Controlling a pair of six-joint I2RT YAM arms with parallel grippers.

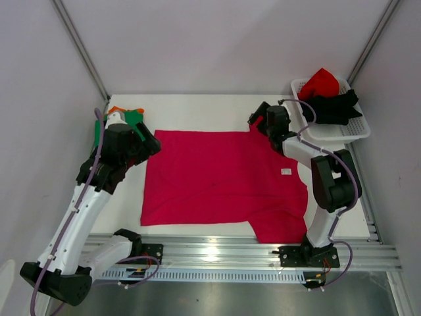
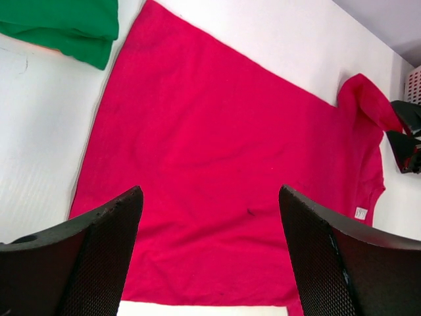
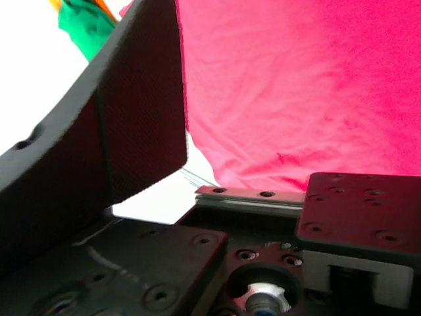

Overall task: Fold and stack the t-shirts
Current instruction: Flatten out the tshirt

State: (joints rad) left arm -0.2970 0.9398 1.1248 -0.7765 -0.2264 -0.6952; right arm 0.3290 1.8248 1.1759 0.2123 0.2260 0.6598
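From above, you have the magenta-pink t-shirt [image 1: 223,184] spread flat in the middle of the white table [image 1: 197,105], its neck end towards your right arm and one sleeve reaching the near edge. The left gripper [image 1: 150,143] hangs over the shirt's far left corner; the right gripper [image 1: 258,121] sits at the far right sleeve. Behind the left gripper lies a folded green t-shirt [image 1: 135,117], with an orange t-shirt [image 1: 117,109] peeking out at its far edge. At the far right corner stands a white lattice basket [image 1: 342,137] holding a red t-shirt [image 1: 320,82] and a black t-shirt [image 1: 335,105].

Your left wrist camera looks down the length of the pink shirt. Its two fingers [image 2: 99,250] stand wide apart with nothing between them — only the cloth lying flat below. The green fold is at upper left, apart from the pink hem. A small white label [image 2: 360,212] shows by the neck opening, and the right gripper is visible just beside the raised far sleeve.

Your right wrist camera shows one broad finger [image 3: 138,112] on the left and the gripper body below; the other finger is out of frame. Nothing is gripped — the jaws are fully spread, pink cloth lies beyond, and green and orange show at top left.
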